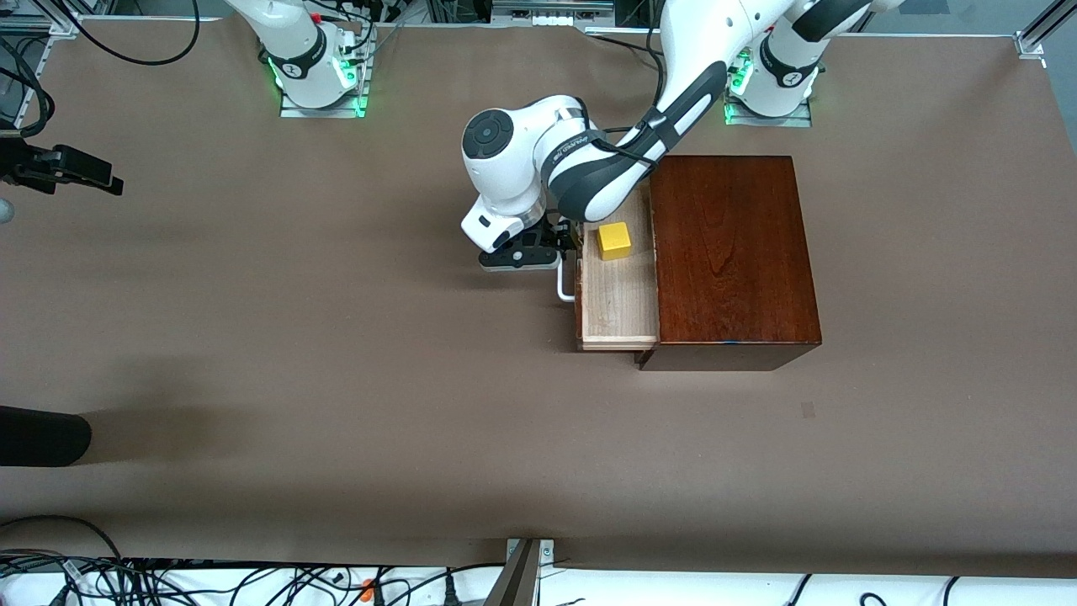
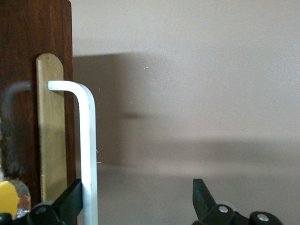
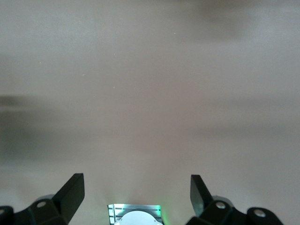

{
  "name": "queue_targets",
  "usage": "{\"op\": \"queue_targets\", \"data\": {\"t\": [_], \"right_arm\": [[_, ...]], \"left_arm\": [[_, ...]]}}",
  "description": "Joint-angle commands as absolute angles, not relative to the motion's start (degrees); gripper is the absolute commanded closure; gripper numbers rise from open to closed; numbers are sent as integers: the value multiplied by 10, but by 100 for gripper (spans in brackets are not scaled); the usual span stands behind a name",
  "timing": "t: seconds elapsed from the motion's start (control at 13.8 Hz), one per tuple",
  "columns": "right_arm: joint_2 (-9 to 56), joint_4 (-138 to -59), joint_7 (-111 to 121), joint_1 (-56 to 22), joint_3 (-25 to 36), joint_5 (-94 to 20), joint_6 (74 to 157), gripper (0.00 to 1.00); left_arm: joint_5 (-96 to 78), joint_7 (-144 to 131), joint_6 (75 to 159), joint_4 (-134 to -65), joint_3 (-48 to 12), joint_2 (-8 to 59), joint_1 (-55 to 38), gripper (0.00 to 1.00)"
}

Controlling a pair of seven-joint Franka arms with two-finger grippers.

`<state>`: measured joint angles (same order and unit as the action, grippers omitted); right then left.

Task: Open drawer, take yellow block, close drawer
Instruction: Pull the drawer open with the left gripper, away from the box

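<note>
I can read no writing on anything here. My left gripper (image 1: 551, 252) is spread wide at the white handle (image 2: 88, 150) of the pulled-out drawer (image 1: 618, 295), one finger (image 2: 70, 199) touching the handle, and the yellow block (image 1: 614, 241) sits in the drawer just past it. My right gripper (image 3: 137, 197) waits, fingers wide apart and holding nothing.

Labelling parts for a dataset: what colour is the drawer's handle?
White; the handle shows best in the left wrist view, against the drawer's dark front.
</note>
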<state>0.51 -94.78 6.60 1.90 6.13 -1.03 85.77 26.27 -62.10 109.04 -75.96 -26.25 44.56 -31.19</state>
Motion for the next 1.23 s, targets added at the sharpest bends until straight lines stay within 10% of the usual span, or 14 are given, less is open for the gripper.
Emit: {"op": "queue_targets", "data": {"t": [0.0, 1.16], "right_arm": [[2, -951, 72, 23, 60, -11, 853, 0], [2, -950, 72, 24, 60, -11, 853, 0]], "left_arm": [[263, -631, 1114, -728, -263, 466, -335, 0], [231, -628, 1088, -681, -269, 435, -334, 0]]}}
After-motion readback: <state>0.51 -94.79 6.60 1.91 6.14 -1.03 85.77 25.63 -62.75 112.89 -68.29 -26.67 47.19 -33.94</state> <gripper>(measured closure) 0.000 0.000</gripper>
